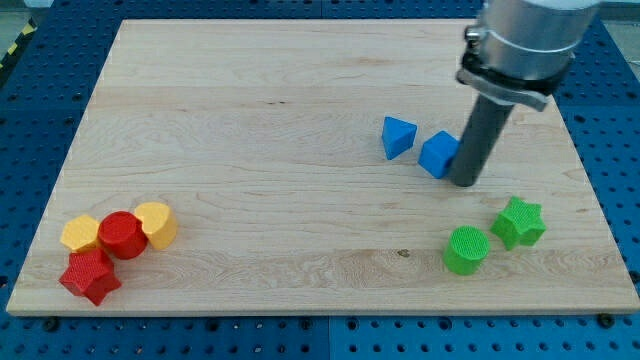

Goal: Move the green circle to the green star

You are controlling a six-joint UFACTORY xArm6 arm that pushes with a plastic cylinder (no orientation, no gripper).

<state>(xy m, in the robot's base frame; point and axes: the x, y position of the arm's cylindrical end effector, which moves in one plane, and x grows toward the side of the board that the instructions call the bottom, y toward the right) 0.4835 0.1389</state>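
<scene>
The green circle sits near the view's bottom right on the wooden board. The green star lies just to its right and slightly higher, a small gap between them. My tip rests on the board above the green circle, touching the right side of a blue cube. The rod rises from the tip toward the view's top right.
A blue triangular block lies left of the blue cube. At the bottom left, a cluster holds a yellow hexagon, a red circle, a yellow block and a red star.
</scene>
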